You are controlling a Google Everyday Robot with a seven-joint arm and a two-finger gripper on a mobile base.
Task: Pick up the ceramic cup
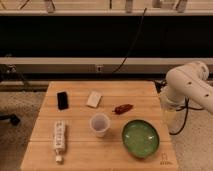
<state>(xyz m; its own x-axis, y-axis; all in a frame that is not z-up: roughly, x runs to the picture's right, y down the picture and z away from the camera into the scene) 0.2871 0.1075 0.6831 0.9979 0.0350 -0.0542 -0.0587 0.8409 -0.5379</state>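
Note:
The ceramic cup (pixel 99 124) is small, white and handleless, and it stands upright near the middle of the wooden table (pixel 75 155). My white arm (pixel 187 85) reaches in from the right. Its gripper (pixel 170 116) hangs well above table height by the table's right edge, well to the right of the cup and apart from it. The gripper holds nothing and is open.
A wide green bowl (pixel 141 138) sits just right of the cup. Behind it lie a dark red object (pixel 123 108), a white block (pixel 93 99) and a black phone-like slab (pixel 62 100). A white strip-shaped object (pixel 59 137) lies at the front left. A black cable (pixel 131 47) hangs behind the table.

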